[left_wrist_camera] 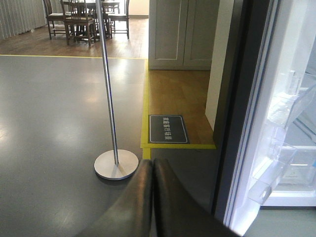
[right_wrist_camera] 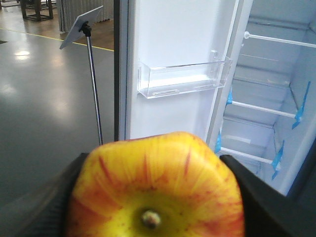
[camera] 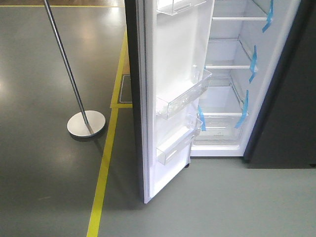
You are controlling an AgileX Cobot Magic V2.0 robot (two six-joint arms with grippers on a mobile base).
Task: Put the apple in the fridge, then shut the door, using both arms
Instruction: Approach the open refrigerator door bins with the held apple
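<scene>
The apple (right_wrist_camera: 155, 187), yellow with red streaks and its stem toward the camera, fills the bottom of the right wrist view, and my right gripper (right_wrist_camera: 155, 197) is shut on it, black fingers (right_wrist_camera: 252, 197) pressing each side. Ahead stands the fridge (camera: 224, 89) with white interior, glass shelves and blue tape strips. The door (camera: 173, 98) is swung wide open, its white lining and clear bins facing right. My left gripper (left_wrist_camera: 152, 170) is shut with nothing in it, low over the grey floor just left of the door's dark edge (left_wrist_camera: 237, 108). No arm shows in the front view.
A metal pole on a round base (camera: 86, 123) stands on the floor left of the door. Yellow floor tape (camera: 103, 168) runs past it. A dark floor sign (left_wrist_camera: 168, 129) lies on wood flooring, with white cupboard doors (left_wrist_camera: 182, 32) and dining chairs (left_wrist_camera: 79, 17) beyond.
</scene>
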